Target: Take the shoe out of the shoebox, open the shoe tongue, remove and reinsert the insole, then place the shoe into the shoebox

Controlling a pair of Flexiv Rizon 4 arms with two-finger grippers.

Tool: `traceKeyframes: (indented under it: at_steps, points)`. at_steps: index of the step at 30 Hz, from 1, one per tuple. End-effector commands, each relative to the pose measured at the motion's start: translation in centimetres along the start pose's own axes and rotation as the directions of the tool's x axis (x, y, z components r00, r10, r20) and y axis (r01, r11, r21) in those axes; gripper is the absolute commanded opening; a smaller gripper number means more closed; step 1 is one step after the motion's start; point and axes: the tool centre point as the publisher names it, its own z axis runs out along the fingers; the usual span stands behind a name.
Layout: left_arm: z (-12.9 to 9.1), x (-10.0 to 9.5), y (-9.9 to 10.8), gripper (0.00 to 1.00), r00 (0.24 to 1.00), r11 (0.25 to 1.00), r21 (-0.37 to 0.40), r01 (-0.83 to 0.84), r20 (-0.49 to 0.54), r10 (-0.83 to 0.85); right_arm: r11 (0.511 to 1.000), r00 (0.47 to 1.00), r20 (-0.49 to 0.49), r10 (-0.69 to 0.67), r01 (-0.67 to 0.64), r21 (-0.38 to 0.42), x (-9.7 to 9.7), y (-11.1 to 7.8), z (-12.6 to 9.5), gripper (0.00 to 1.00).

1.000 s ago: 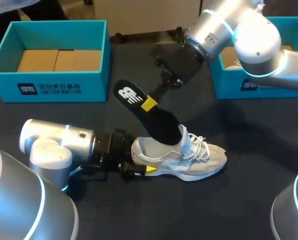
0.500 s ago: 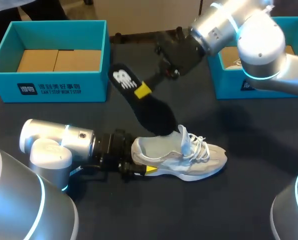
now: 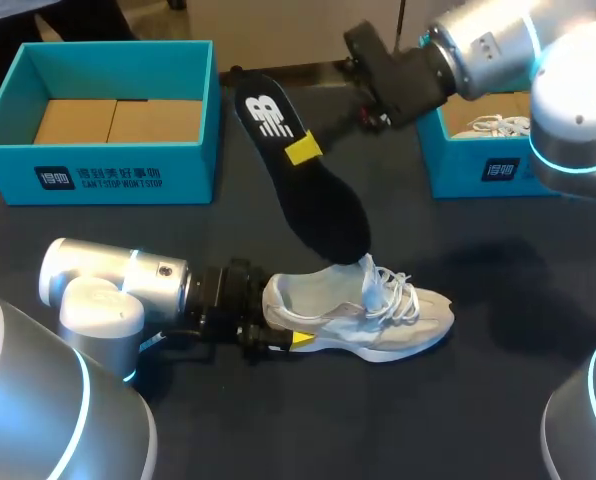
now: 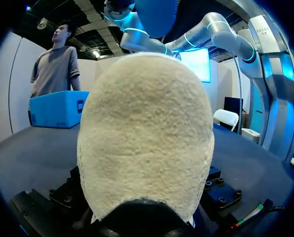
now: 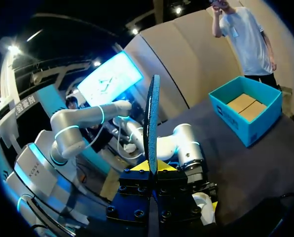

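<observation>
1. Our dark table [image 3: 478, 400] holds two blue boxes, both well apart from the shoe [image 3: 358, 315]: a left box [image 3: 108, 165] and a right box [image 3: 458, 170].
2. The one shoe stands upright on the table. A second shoe [image 3: 498, 125] lies in the right box.
3. One insole [image 3: 313, 190] hangs tilted just above the shoe.
4. Our left gripper [image 3: 288, 328] pinches the shoe's heel. Our right gripper [image 5: 151, 167] is squeezed tight on the insole.

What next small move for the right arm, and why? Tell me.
Probably lift the right gripper slightly: the insole it pinches looks fully out, toe end close to the sneaker opening, while the left gripper holds the heel.
</observation>
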Motion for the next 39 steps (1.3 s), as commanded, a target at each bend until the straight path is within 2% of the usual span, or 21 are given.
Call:
traceKeyframes:
  at_steps: [1,3,6,10,11,13,25,29,31,39]
  points:
    - [0.1,-0.1,0.1,0.00,1.000,1.000,0.000,0.000,-0.001,0.000,1.000,1.000,0.015,0.000,0.000,-0.009,0.3,-0.3,0.1,0.00]
    - [0.1,-0.1,0.1,0.00,1.000,1.000,0.000,0.000,-0.001,0.000,0.998,0.998,0.056,0.004,-0.001,-0.062,0.2,0.4,-0.3,0.00]
    - [0.1,-0.1,0.1,0.00,1.000,1.000,0.000,0.000,-0.001,0.000,0.992,0.992,0.125,0.015,0.001,-0.129,2.6,1.1,-2.5,0.00]
    - [0.1,-0.1,0.1,0.00,1.000,1.000,0.000,0.000,-0.001,0.000,0.985,0.984,0.168,0.054,-0.025,-0.171,5.2,1.8,-4.5,0.00]
    - [0.1,-0.1,0.1,0.00,1.000,1.000,0.000,0.000,-0.001,0.000,0.978,0.983,0.168,0.072,-0.037,-0.204,5.7,1.9,-5.1,0.00]
    - [0.1,-0.1,0.1,0.00,1.000,1.000,0.000,0.000,-0.001,0.000,0.980,0.971,0.212,0.106,-0.066,-0.189,6.9,2.1,-6.3,0.00]
    - [0.1,-0.1,0.1,0.00,1.000,1.000,0.000,0.000,-0.001,0.000,0.980,0.971,0.212,0.106,-0.066,-0.189,6.9,2.1,-6.3,0.00]
    - [0.1,-0.1,0.1,0.00,1.000,1.000,0.000,0.000,-0.001,0.000,0.967,0.974,0.208,0.089,-0.035,-0.252,8.8,1.2,-8.3,0.00]
    - [0.1,-0.1,0.1,0.00,1.000,1.000,0.000,0.000,-0.001,0.000,0.966,0.971,0.222,0.084,-0.025,-0.258,10.0,1.3,-9.0,0.00]
    - [0.1,-0.1,0.1,0.00,1.000,1.000,0.000,0.000,-0.001,0.000,0.965,0.978,0.207,0.002,0.052,-0.258,12.5,1.0,-10.7,0.00]
